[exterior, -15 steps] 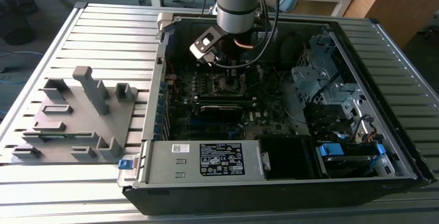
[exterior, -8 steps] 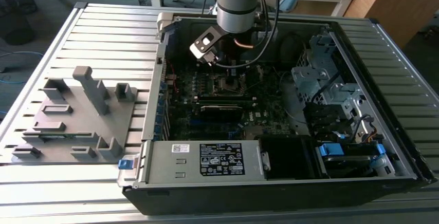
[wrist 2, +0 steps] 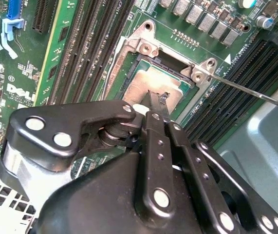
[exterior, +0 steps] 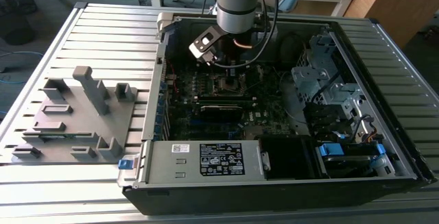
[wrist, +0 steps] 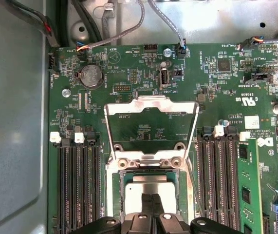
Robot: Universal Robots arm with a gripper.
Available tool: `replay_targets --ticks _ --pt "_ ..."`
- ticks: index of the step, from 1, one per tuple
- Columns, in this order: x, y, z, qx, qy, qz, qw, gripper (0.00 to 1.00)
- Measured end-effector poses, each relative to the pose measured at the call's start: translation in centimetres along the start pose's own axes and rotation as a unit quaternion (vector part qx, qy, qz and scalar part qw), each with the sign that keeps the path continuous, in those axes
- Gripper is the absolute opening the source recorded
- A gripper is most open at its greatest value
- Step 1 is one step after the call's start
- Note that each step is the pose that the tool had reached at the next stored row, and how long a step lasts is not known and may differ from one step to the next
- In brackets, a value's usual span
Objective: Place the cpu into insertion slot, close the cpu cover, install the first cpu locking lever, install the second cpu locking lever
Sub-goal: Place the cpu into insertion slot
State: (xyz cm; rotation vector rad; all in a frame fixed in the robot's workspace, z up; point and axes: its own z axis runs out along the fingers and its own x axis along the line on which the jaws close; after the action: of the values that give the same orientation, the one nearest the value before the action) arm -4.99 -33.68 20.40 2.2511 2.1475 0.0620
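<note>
The gripper [wrist: 151, 199], fingers clenched together and holding nothing, has its tips on or just above the cpu [wrist: 139, 186], which lies in the insertion slot [wrist: 123, 195]. The cpu cover [wrist: 151, 101] stands open. Seating it likely needs light, level, straight-down pressure.

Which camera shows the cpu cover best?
The first wrist view: the cpu cover stands open, its whole frame and cut-out facing the camera. The second wrist view shows its hinge end, foreshortened; in the exterior view it is too small to judge.
</note>
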Motion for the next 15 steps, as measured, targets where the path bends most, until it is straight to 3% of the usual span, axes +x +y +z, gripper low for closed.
replay_targets --ticks 15 --pt "-0.01 -0.08 0.38 0.0001 -0.0001 0.0 1.0 0.1"
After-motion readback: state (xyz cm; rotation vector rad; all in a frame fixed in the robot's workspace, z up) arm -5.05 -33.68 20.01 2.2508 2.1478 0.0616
